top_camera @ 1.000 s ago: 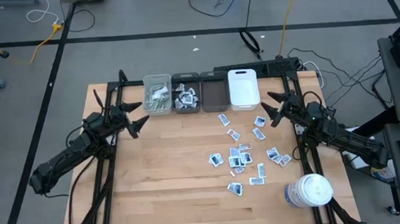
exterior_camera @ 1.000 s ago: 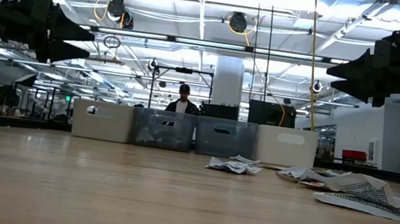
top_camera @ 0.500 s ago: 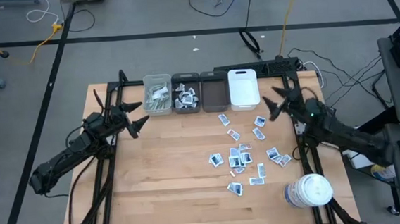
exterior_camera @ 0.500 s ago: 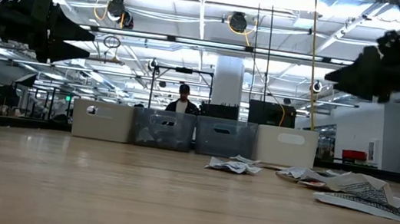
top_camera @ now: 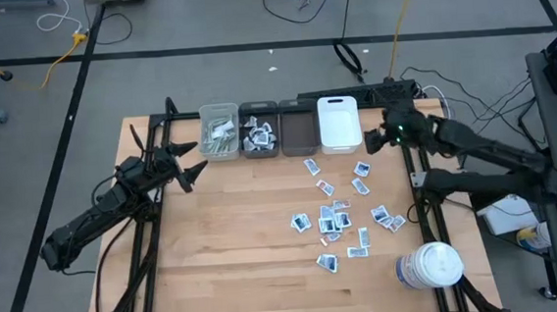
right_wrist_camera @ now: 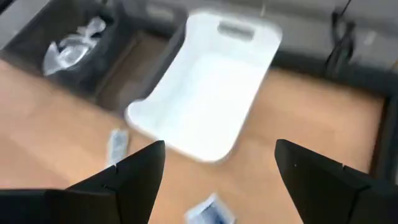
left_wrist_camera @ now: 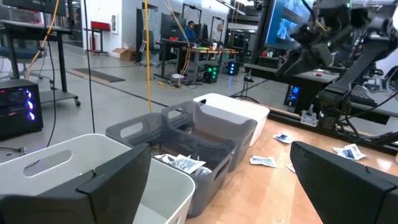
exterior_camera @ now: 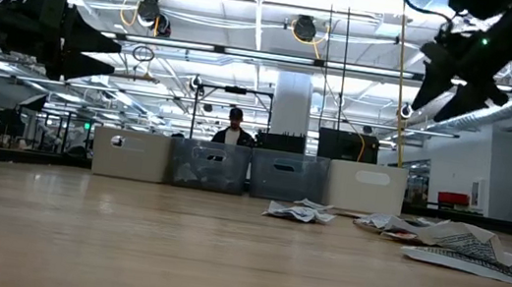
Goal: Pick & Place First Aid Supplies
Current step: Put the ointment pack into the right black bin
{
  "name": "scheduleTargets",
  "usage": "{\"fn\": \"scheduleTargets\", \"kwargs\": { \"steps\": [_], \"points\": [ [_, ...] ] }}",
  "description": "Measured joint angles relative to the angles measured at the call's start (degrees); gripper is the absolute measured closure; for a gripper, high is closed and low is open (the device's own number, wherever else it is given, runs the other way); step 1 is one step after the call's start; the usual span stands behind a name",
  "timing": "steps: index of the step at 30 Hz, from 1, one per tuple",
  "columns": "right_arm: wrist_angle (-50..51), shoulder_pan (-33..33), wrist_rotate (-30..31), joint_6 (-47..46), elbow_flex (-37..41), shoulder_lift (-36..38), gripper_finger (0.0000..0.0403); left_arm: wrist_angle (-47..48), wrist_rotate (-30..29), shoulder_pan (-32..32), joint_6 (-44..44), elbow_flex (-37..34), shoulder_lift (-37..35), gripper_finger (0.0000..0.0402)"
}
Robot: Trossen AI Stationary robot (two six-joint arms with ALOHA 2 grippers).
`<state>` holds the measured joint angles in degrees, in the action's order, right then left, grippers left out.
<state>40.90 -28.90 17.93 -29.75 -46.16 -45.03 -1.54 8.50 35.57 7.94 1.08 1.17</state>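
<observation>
Sachets: first aid supplies [top_camera: 337, 216] are lying loose on the right half of the wooden table [top_camera: 236, 247], in a scatter running from just in front of the bins toward the white jar [top_camera: 430, 265]; roughly fifteen to twenty, too small to count exactly.
Progress: judging by the layout, sorting is only partly done; the far-left bin [top_camera: 220, 133] is holding pale wrapped strips, the dark bin beside it [top_camera: 258, 133] is holding crumpled sachets, and the bulk of the pile is waiting on the table.
Remaining: the third, dark bin [top_camera: 297, 128] and the white bin [top_camera: 338, 124] are showing nothing inside, and no sachet is being carried.
Bins: four, standing in one row along the table's far edge.
Right gripper: right gripper [top_camera: 376, 139] is hovering above the table just beside the white bin, jaws spread wide and grasping nothing; its wrist view is looking down into that bin.
Left gripper: left gripper [top_camera: 189, 162] is waiting over the table's left side near the far-left bin, jaws spread and empty.
Jar: one, lidded, sitting at the near right corner.
Person: one is standing far behind the bins in the low view.
</observation>
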Motion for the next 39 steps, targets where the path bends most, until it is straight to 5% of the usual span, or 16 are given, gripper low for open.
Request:
{"fn": "scheduleTargets", "kwargs": {
  "steps": [9,14,39],
  "points": [
    [21.77,0.17,-21.15,-16.39,-12.96,-14.99,0.0105,-0.02,0.00,0.02,0.00,0.00,0.00,0.0009],
    [25.82,2.37,-28.62,-20.09,-15.62,-19.71,0.0105,-0.02,0.00,0.02,0.00,0.00,0.00,0.0009],
    [5.17,20.43,-21.19,-22.64,0.13,-35.51,0.0108,-0.02,-0.02,0.02,0.00,0.00,0.00,0.0009]
  ]
}}
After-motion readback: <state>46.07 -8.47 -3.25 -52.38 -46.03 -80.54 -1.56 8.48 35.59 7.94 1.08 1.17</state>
